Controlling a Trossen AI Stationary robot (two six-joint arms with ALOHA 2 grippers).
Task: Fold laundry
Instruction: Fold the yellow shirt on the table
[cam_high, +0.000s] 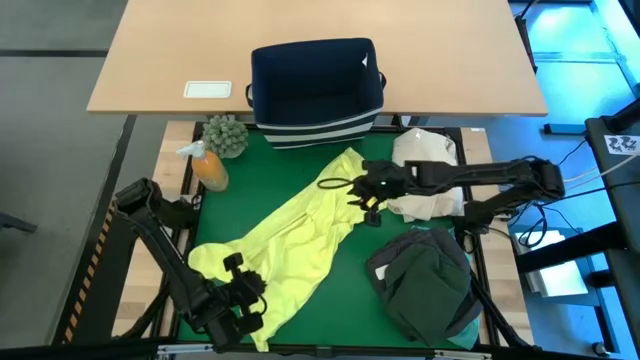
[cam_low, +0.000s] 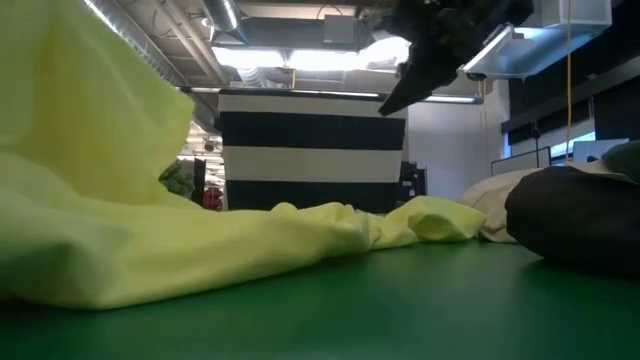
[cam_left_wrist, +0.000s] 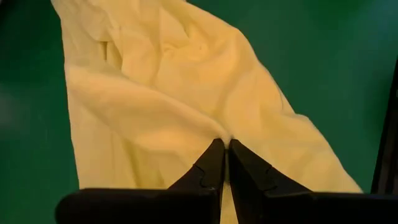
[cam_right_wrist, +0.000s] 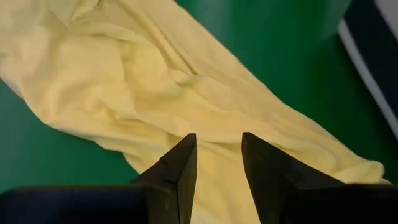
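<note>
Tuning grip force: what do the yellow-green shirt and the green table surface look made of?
Yellow-green shirt: thin soft knit or jersey, matte; it drapes in loose creases and bunches where the left gripper pinches it. Green table surface: smooth, flat mat with slight sheen; exact material unclear.

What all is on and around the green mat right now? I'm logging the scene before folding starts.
Bright yellow-green cloth shirt: one, lying diagonally across the mat.
Dark charcoal cloth garment pile: one, near right corner, turquoise showing beneath.
Cream-beige cloth bundle: one, far right.
Navy fabric bin with striped base: one, far edge.
Orange spray bottle: one, far left.
Small green potted plant: one, beside the bottle.
White card: one, on the wooden table.
Left pincer: shut on the shirt, near left.
Right pincer: open, above the shirt's far end.
</note>
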